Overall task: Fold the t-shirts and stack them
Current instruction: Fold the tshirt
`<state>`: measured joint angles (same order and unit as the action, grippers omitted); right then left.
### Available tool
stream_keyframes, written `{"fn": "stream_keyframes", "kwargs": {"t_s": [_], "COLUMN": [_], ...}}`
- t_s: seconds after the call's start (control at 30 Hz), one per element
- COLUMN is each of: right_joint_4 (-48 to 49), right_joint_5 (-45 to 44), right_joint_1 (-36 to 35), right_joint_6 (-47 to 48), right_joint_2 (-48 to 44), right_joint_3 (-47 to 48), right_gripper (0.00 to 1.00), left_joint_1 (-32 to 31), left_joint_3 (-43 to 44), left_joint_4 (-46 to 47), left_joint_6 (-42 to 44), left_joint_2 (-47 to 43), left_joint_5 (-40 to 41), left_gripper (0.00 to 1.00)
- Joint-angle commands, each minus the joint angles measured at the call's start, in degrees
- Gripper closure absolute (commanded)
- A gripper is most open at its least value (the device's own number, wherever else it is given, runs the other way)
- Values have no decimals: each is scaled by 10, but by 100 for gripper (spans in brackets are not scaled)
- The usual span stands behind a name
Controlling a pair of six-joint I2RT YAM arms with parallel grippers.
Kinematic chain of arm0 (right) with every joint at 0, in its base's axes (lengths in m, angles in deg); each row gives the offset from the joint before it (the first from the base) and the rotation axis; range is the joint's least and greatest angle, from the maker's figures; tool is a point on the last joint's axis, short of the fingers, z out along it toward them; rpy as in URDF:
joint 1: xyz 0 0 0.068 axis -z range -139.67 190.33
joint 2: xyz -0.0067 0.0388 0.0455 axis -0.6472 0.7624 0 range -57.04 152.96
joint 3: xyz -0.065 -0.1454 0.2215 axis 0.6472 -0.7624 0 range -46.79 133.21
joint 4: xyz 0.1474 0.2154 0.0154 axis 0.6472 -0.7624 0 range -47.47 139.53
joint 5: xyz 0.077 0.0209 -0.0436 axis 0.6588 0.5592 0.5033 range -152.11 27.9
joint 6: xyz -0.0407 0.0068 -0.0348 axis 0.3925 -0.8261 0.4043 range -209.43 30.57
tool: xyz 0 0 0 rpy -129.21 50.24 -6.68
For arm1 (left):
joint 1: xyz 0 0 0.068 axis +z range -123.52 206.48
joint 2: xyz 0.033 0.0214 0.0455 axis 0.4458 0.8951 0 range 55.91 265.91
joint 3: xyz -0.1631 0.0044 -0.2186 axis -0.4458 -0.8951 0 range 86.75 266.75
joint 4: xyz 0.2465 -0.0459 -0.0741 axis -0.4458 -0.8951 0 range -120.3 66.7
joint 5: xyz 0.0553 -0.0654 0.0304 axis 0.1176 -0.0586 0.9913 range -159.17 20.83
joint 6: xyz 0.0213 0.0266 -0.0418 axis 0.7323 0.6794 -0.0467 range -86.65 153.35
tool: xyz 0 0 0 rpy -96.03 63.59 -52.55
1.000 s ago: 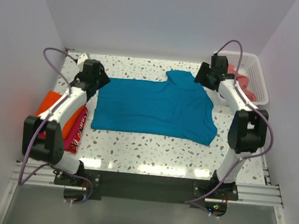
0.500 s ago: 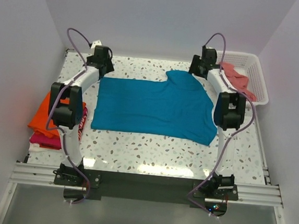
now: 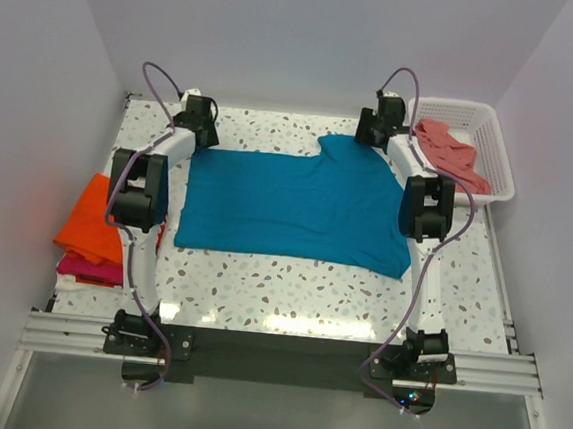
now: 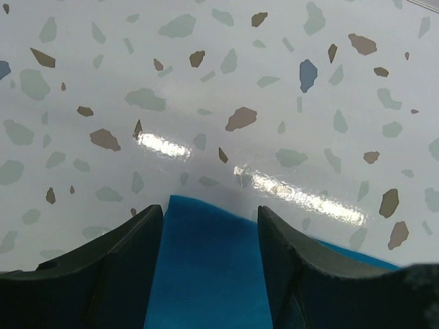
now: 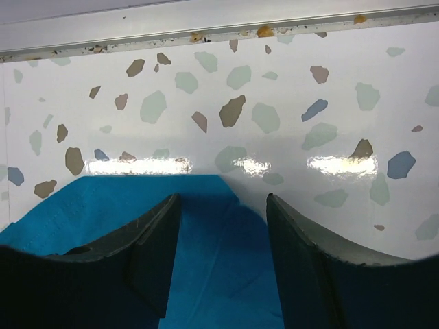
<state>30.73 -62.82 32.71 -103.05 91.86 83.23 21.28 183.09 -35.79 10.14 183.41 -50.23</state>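
A teal-blue t-shirt (image 3: 292, 207) lies spread flat in the middle of the speckled table (image 3: 291, 280). My left gripper (image 3: 199, 133) is open at its far left corner; in the left wrist view the cloth corner (image 4: 206, 267) lies between the open fingers (image 4: 127, 267). My right gripper (image 3: 365, 138) is open at the far right corner, by the raised sleeve part; in the right wrist view the teal cloth (image 5: 219, 260) lies between its fingers (image 5: 154, 253). Folded orange (image 3: 90, 219) and magenta-red (image 3: 91, 270) shirts lie stacked at the left edge. A salmon-pink shirt (image 3: 451, 152) lies in the basket.
A white lattice basket (image 3: 483, 146) stands at the far right corner. The back wall rail (image 5: 219, 31) runs just beyond the right gripper. Both arms stretch along the table's left and right sides.
Both arms have reached farther toward the back of the table, bringing each gripper to a far corner of the teal-blue shirt. The shirt itself has not moved.
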Motion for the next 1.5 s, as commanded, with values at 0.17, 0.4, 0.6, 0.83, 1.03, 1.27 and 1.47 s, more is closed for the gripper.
{"fn": "stream_keyframes", "kwargs": {"t_s": [0.17,0.4,0.6,0.83,1.03,1.27,1.47], "right_joint_4": [32,42,44,41,43,49,28], "right_joint_5": [5,6,6,6,6,-6,-19], "right_joint_1": [-7,-9,-9,-9,-7,-8,-8], "right_joint_6": [2,1,3,4,4,3,2], "right_joint_2": [5,-7,-14,-19,-32,-56,-69], "right_joint_3": [13,-20,-29,-24,-28,-42,-21], "right_gripper": [47,56,68,83,97,100,100], "left_joint_1": [8,8,8,8,8,11,16], "left_joint_3": [30,28,29,41,46,44,39], "left_joint_4": [10,6,7,4,4,10,23], "left_joint_6": [12,3,-4,-5,-5,-5,-3], "left_joint_2": [18,26,28,41,38,34,21], "left_joint_5": [-5,-6,-4,-9,-8,-8,-9], "left_gripper": [42,48,57,81,92,100,100]}}
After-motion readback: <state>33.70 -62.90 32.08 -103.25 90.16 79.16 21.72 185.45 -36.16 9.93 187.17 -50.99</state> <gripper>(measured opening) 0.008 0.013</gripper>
